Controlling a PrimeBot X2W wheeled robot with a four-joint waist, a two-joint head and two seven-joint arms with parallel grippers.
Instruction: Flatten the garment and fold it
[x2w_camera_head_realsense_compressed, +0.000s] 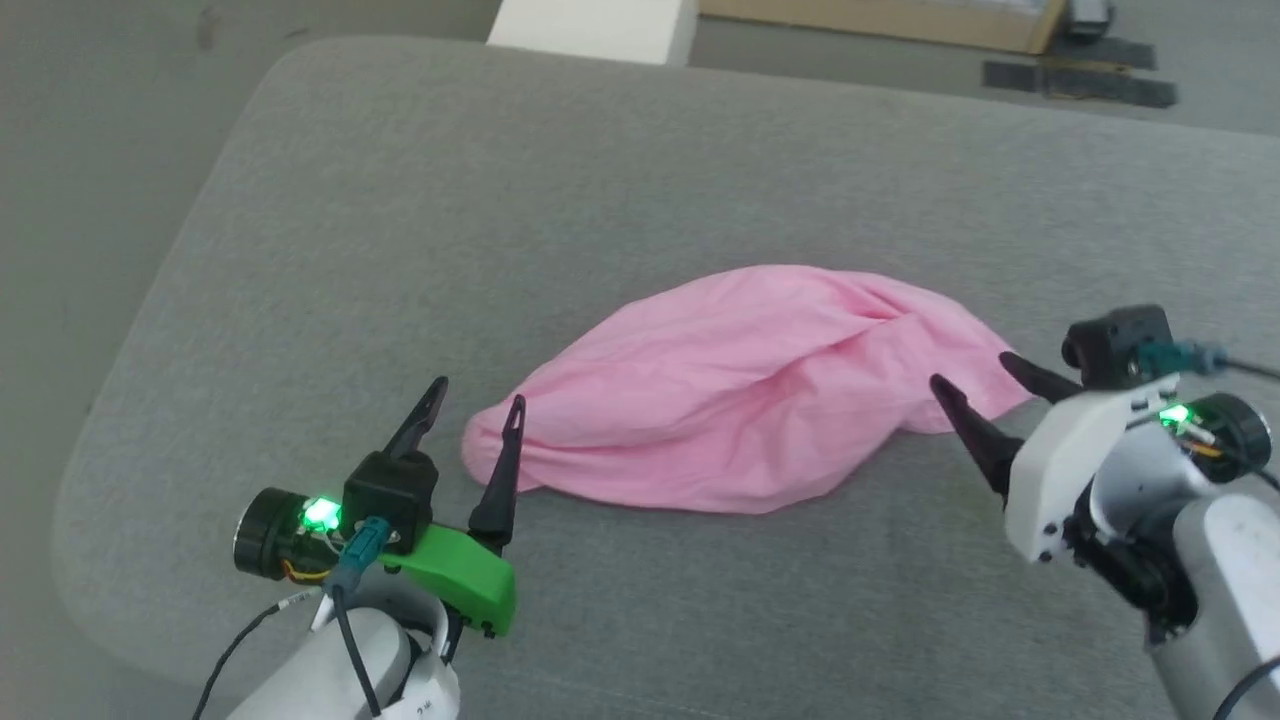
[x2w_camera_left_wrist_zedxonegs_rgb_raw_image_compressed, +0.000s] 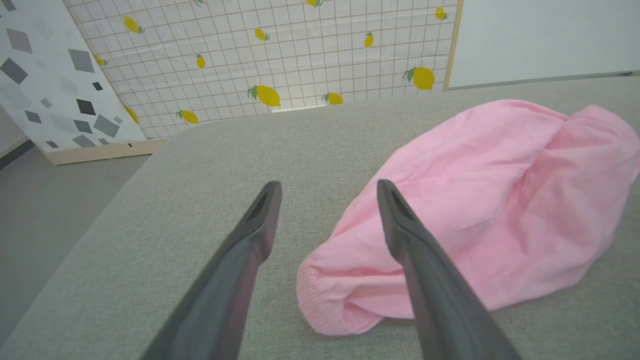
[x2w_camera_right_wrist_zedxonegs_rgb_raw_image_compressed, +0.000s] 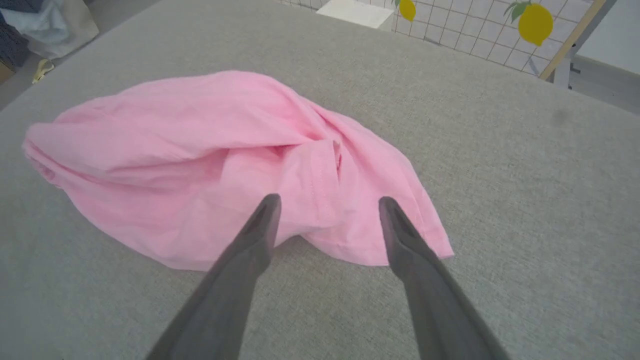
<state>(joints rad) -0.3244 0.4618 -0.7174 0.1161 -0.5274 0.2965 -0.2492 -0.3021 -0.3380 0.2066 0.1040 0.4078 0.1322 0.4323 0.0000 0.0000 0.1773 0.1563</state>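
1. The left gripper (x2w_camera_head_realsense_compressed: 478, 392) is spread wide and holds nothing. Its inner finger is just beside the garment's left end; I cannot tell whether it touches.
2. The right gripper (x2w_camera_head_realsense_compressed: 969, 368) is equally wide and empty, with its tips near the loose hem (x2w_camera_right_wrist_zedxonegs_rgb_raw_image_compressed: 400, 255) at the garment's right end.
3. The two grippers face opposite ends of the cloth. I judge this is deliberate: with one end pinched by each, the arms can pull apart and stretch the bunch flat.
4. The garment (x2w_camera_head_realsense_compressed: 740, 390) lies on the grey table (x2w_camera_head_realsense_compressed: 600, 180), between the grippers. It forms a long, puffed mound running left to right, with a deep crease along it.
5. Its left end shows a gathered elastic edge (x2w_camera_left_wrist_zedxonegs_rgb_raw_image_compressed: 320, 310), curled under and resting on the table. The right end thins into a flat flap with a stitched seam.
6. Nothing is flattened or folded yet, so the task looks to be at its start.
7. As I judge it, each gripper next needs to drop to the table and close on an edge.
8. The cloth is thin and soft. The risk is catching too few or too many layers, which would drag the mound rather than open it.
9. Beyond the table stands a lemon-print panel (x2w_camera_left_wrist_zedxonegs_rgb_raw_image_compressed: 270, 95).
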